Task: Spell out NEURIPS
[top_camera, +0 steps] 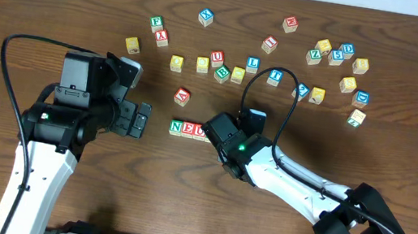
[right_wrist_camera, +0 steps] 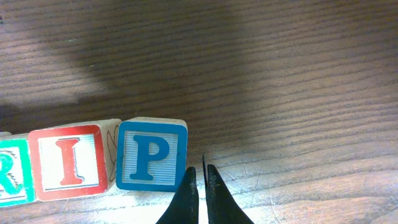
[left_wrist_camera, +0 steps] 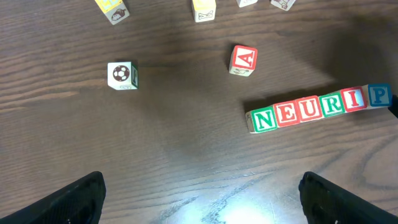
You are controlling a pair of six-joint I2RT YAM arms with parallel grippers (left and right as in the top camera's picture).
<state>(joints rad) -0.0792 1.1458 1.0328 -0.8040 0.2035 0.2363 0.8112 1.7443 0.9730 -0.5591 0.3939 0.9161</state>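
A row of lettered cubes [left_wrist_camera: 311, 109] lies on the table and reads N, E, U, R, I, P. In the overhead view only its left end [top_camera: 188, 129] shows beside my right gripper [top_camera: 215, 130]. The blue P cube [right_wrist_camera: 152, 155] ends the row, touching the red I cube [right_wrist_camera: 68, 163]. My right gripper [right_wrist_camera: 200, 171] is shut on nothing, its tips at the P cube's lower right corner. Left of the row, my left gripper [left_wrist_camera: 199, 205] hangs wide open and empty over bare wood, with one finger [left_wrist_camera: 81, 199] at each lower corner of its view.
A red A cube [top_camera: 182, 95] sits just behind the row. A cube with a football picture [left_wrist_camera: 122, 75] lies further left. Several loose cubes [top_camera: 324, 46], some yellow-faced, are scattered across the back of the table. A black cable [top_camera: 279, 82] loops above the right arm.
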